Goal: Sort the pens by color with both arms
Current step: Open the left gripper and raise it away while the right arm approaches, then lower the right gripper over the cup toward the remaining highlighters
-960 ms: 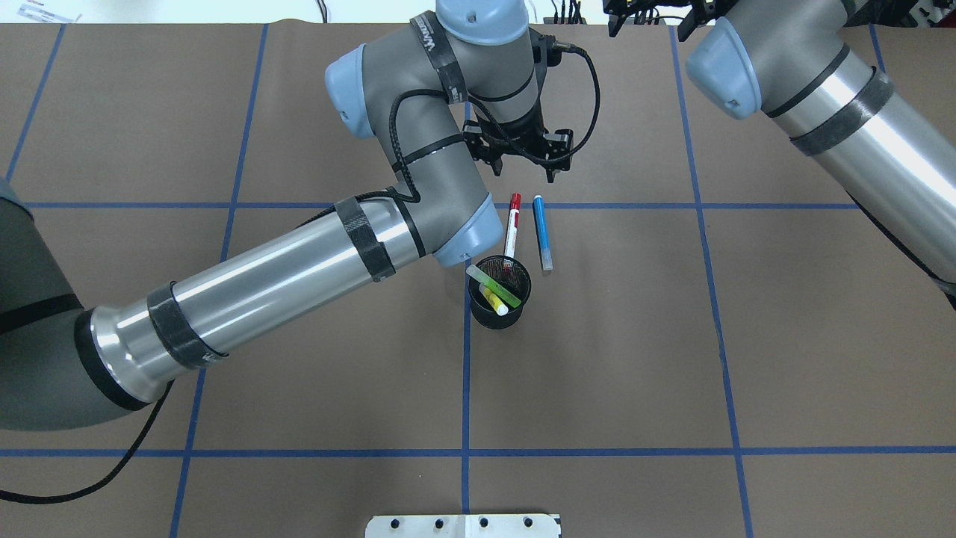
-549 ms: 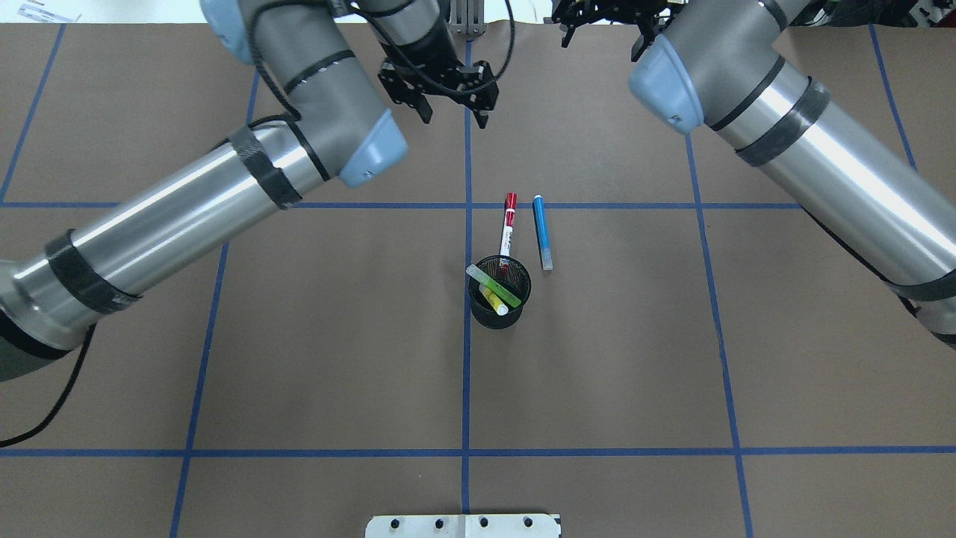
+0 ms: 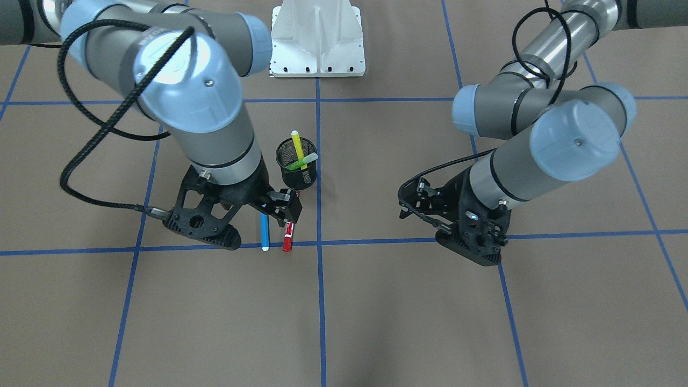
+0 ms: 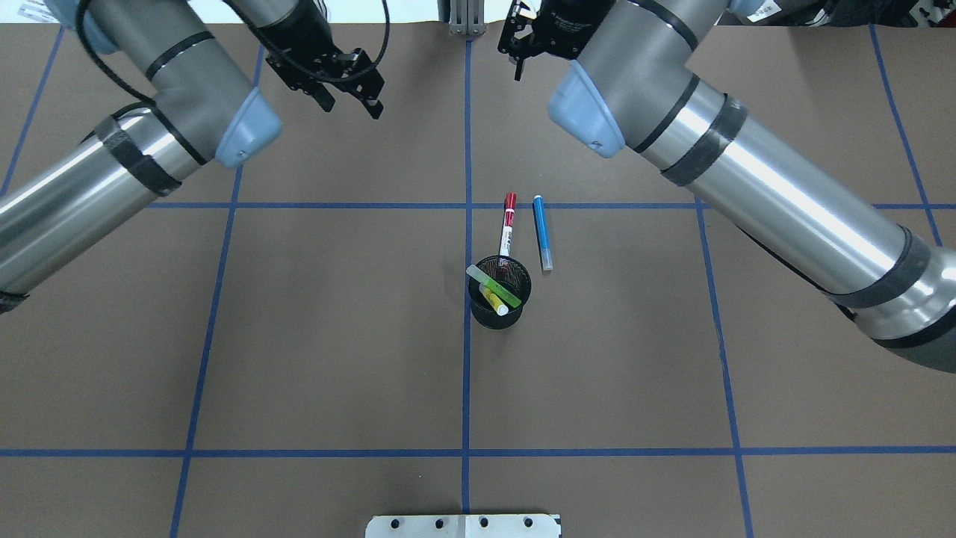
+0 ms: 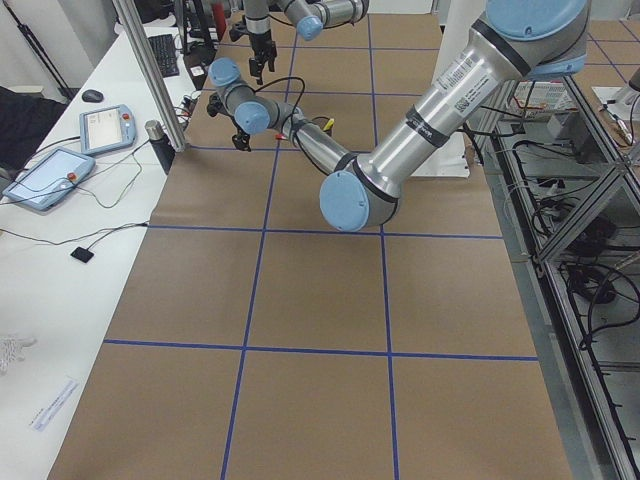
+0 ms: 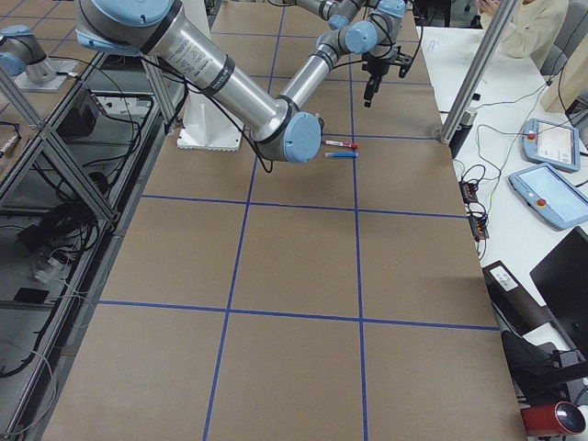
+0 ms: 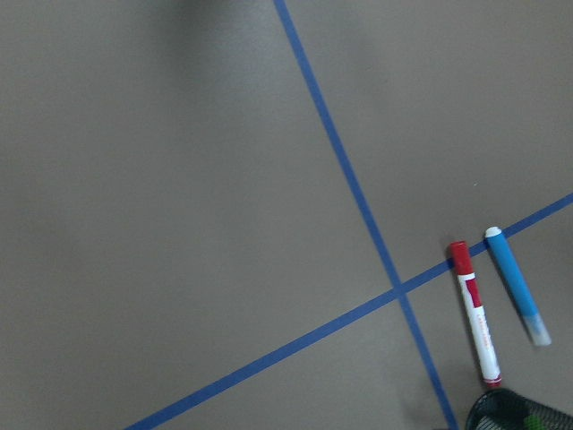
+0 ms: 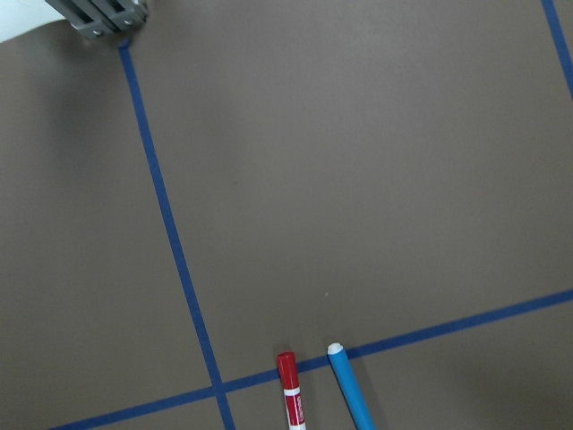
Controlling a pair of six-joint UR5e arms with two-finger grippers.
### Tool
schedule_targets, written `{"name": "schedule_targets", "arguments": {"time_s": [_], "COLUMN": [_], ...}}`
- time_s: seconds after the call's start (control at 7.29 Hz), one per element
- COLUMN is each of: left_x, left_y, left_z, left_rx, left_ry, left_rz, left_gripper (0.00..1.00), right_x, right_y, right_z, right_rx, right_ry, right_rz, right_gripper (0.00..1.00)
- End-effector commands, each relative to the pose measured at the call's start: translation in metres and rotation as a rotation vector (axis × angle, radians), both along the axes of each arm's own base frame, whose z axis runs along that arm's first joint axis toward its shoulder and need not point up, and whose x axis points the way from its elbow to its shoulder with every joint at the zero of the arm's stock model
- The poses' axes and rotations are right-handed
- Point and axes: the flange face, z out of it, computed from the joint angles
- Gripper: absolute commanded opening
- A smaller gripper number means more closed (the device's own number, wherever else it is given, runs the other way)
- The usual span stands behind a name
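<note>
Red pen (image 4: 508,224) and blue pen (image 4: 543,233) lie flat on the desk (image 4: 597,373), side by side and just apart, on the far side of the black mesh cup (image 4: 493,321). The red pen's tail end reaches the cup's rim. Green pen (image 4: 494,286) and yellow pen (image 4: 493,301) lean inside the cup.

Left end effector (image 4: 351,110): fingers apart, empty, raised over the far left of the desk. Right end effector (image 3: 284,210): holds nothing and reads as apart in the front view; it hangs high, beyond the two loose pens.

Judgement: between grasps, with two pens out and two not yet drawn. The next move likely calls for one arm to descend over the cup, fingers straddling a leaning pen. It should lift straight up so the cup does not tip onto the red pen.
</note>
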Motion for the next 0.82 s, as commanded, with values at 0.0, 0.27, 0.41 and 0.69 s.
{"name": "schedule_targets", "arguments": {"time_s": [0.0, 0.27, 0.41, 0.69], "left_x": [-0.033, -0.05, -0.059, -0.072], "left_y": [0.004, 0.003, 0.003, 0.011], "left_z": [0.033, 0.057, 0.063, 0.075], "left_rx": [0.029, 0.072, 0.098, 0.103], "left_ry": [-0.004, -0.018, -0.021, -0.024], "left_rz": [0.004, 0.018, 0.023, 0.016], "left_gripper": [0.88, 0.88, 0.88, 0.88], "right_x": [-0.051, -0.086, -0.104, -0.143], "right_y": [0.03, 0.056, 0.067, 0.089], "right_z": [-0.012, -0.002, 0.0, 0.011], "right_rx": [-0.128, -0.168, -0.166, -0.142], "right_ry": [0.055, 0.132, 0.167, 0.222], "right_rz": [0.022, -0.023, -0.04, -0.105], "right_gripper": [0.98, 0.98, 0.97, 0.96]}}
